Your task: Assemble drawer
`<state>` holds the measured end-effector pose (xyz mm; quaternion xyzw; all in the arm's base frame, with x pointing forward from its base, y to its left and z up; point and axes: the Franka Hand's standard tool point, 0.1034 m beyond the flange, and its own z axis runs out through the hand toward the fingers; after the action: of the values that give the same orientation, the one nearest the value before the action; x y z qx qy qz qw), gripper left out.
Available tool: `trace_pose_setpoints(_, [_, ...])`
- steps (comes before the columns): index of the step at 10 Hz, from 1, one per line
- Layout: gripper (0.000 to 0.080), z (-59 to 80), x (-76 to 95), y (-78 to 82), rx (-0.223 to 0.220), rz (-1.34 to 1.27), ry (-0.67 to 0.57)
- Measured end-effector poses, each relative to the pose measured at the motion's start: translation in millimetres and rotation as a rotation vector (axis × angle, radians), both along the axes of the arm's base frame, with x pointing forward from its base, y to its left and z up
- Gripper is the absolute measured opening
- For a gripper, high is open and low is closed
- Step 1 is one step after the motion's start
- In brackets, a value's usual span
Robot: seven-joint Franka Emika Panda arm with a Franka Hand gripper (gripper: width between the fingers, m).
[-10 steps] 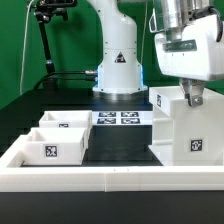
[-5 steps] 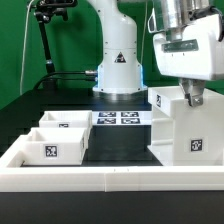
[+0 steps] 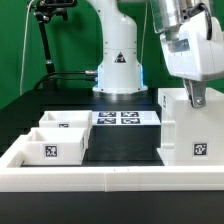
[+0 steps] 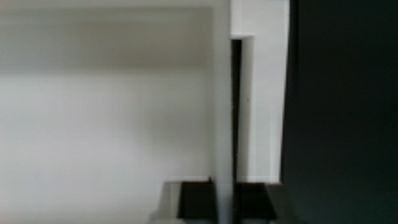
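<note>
fingers (image 3: 197, 97) narrow, pinching top wall of drawer housing (image 3: 190, 135) | two trays (image 3: 30, 150) well apart from fingers, on surface (image 3: 120, 148)

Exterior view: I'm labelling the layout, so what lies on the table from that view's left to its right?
The near tray with the far tray behind it → marker board → housing. The gripper overlaps the housing, so it is left out.
</note>
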<state>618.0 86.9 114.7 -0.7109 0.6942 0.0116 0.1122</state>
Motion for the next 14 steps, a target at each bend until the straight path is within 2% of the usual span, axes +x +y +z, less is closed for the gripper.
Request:
trace_pose_setpoints(5, [0.0038,-1.4,0.2,0.5,-0.003,0.018,-0.004])
trace_pose_setpoints(9, [0.0038,-2.4,17.8,1.5,-0.001,0.014,-0.019])
trace_pose_setpoints(14, [0.0038,-0.5,22.7,1.7,-0.001,0.013,-0.031])
